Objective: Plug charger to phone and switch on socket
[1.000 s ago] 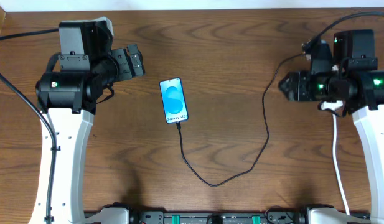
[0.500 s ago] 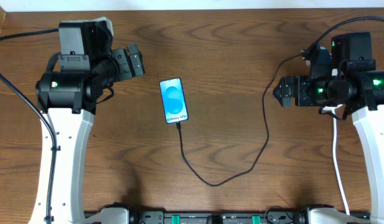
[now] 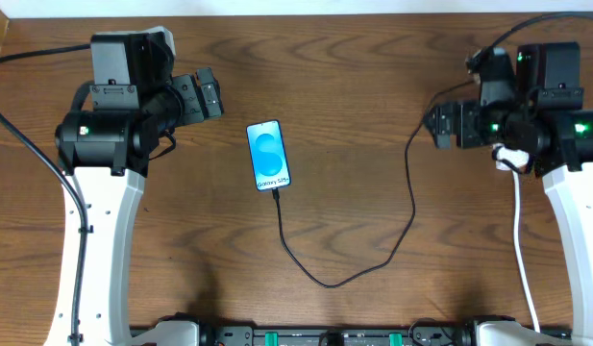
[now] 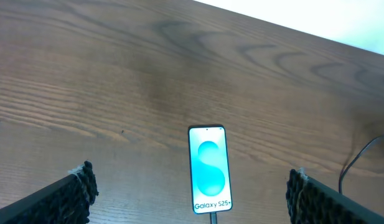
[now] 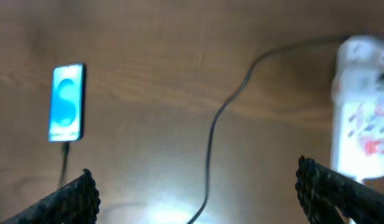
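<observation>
- Phone (image 3: 267, 156) lies flat on the wooden table (image 3: 354, 58), left of centre in the overhead view. Its screen faces up and is lit blue, with small dark text at its lower end.
- Charger (image 3: 412, 197) — a thin black cable. One end meets the phone's lower edge. From there it drops toward the bottom of the frame, loops right, then climbs to the upper right and passes under the right arm.
- Socket (image 5: 360, 112) shows best in the right wrist view, at the right edge of the frame: white and elongated, with red marks on its face. The view is blurred, so I cannot tell the switch position. The charger's far end reaches the socket's upper end, but whether it is seated there I cannot tell.
- In the overhead view the right arm covers most of the socket. Its white cord (image 3: 523, 259) trails down the right side of the frame.
- Left gripper (image 3: 211, 96) is in the upper left, near the phone but apart from it. Its jaws are spread wide and hold nothing. In its wrist view the two fingertips (image 4: 81, 186) sit at the lower corners, with the phone lying between and beyond them.
- Right gripper (image 3: 435, 125) is in the upper right, just beside the rising cable — jaws likewise parted and empty, clear of the table.
</observation>
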Available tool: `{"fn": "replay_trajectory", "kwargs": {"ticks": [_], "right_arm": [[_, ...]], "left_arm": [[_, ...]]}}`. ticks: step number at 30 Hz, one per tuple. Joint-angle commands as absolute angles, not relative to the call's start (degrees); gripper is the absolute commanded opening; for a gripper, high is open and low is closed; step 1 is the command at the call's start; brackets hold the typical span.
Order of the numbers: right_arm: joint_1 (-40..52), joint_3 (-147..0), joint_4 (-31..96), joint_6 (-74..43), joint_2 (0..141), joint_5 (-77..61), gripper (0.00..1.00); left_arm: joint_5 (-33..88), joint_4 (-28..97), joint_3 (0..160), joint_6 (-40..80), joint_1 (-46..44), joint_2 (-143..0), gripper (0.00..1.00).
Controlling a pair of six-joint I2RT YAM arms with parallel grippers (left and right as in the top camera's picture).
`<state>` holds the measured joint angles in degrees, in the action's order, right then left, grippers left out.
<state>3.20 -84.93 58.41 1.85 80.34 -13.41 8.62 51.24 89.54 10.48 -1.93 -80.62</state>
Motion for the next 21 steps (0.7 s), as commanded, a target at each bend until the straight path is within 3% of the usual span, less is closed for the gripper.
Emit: {"fn": "replay_trajectory", "kwargs": {"ticks": [1,15,21], "right_arm": [[3.57,-81.8,53.69,4.43,76.16,-8.8,0.99],[2.63,-39.46,13.04,8.49,39.92,-4.58,0.99],[2.07,-21.41,3.86,8.45,21.8,-3.97,0.99]], "left_arm": [[8.08,51.4,89.91,10.33,-1.69,-80.49,0.98],[8.08,51.4,89.91,10.33,-1.69,-80.49,0.98],[8.08,51.4,89.91,10.33,-1.69,-80.49,0.98]]}}
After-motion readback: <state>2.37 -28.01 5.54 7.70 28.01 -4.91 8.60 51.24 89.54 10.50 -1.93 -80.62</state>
